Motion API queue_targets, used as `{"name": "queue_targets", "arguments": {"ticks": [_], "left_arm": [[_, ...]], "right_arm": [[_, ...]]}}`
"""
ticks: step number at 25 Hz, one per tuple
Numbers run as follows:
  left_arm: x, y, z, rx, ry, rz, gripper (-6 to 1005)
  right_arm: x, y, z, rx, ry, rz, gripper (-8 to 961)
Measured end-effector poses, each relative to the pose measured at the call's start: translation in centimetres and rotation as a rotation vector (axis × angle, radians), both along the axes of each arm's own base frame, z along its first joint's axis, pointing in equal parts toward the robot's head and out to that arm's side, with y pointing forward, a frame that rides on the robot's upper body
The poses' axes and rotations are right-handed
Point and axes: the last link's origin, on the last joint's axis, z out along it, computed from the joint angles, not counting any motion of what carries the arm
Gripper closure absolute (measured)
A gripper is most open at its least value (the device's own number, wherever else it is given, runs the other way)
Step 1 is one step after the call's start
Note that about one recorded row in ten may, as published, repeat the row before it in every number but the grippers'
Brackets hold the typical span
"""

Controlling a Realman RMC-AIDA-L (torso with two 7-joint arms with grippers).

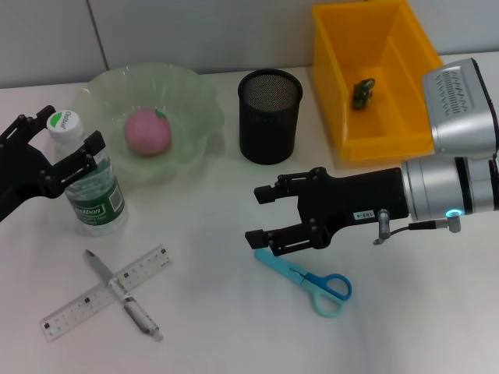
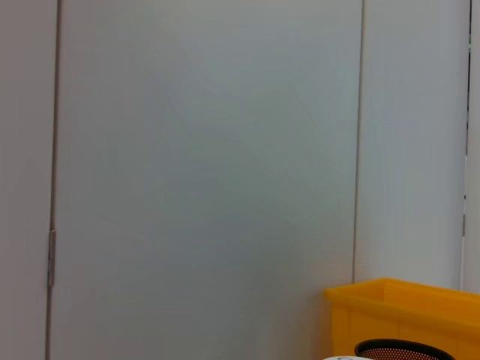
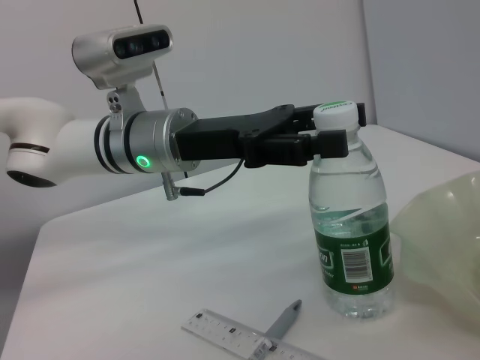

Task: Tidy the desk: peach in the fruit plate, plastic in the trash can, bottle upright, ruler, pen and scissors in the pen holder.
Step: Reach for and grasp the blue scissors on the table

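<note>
A clear water bottle (image 1: 92,191) with a white cap and green label stands upright on the table, left of the green fruit plate (image 1: 199,101). My left gripper (image 1: 69,134) is open around its neck, just under the cap; the right wrist view shows the bottle (image 3: 352,232) and this gripper (image 3: 334,129) as well. A pink peach (image 1: 148,131) lies in the plate. My right gripper (image 1: 267,216) is open and empty, just above the blade end of the blue scissors (image 1: 308,276). A clear ruler (image 1: 105,294) and a grey pen (image 1: 125,294) lie crossed at front left. The black mesh pen holder (image 1: 269,115) stands behind.
A yellow bin (image 1: 405,132) at back right holds a small green piece (image 1: 362,92). The left wrist view shows only the wall, a corner of the bin (image 2: 405,315) and the pen holder's rim (image 2: 405,349).
</note>
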Motion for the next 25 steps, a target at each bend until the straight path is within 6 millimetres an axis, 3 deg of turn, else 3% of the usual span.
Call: {"name": "queue_targets", "arguments": {"ticks": [8, 25], "left_arm": [[-0.3, -0.3, 0.8, -0.032, -0.029, 0.023, 129], [-0.5, -4.7, 4.3, -0.351, 0.001, -0.017, 129]], "right_arm": [[0.1, -0.1, 0.1, 0.004, 0.001, -0.003, 176], [0.1, 0.2, 0.4, 0.017, 0.011, -0.016, 176]]}}
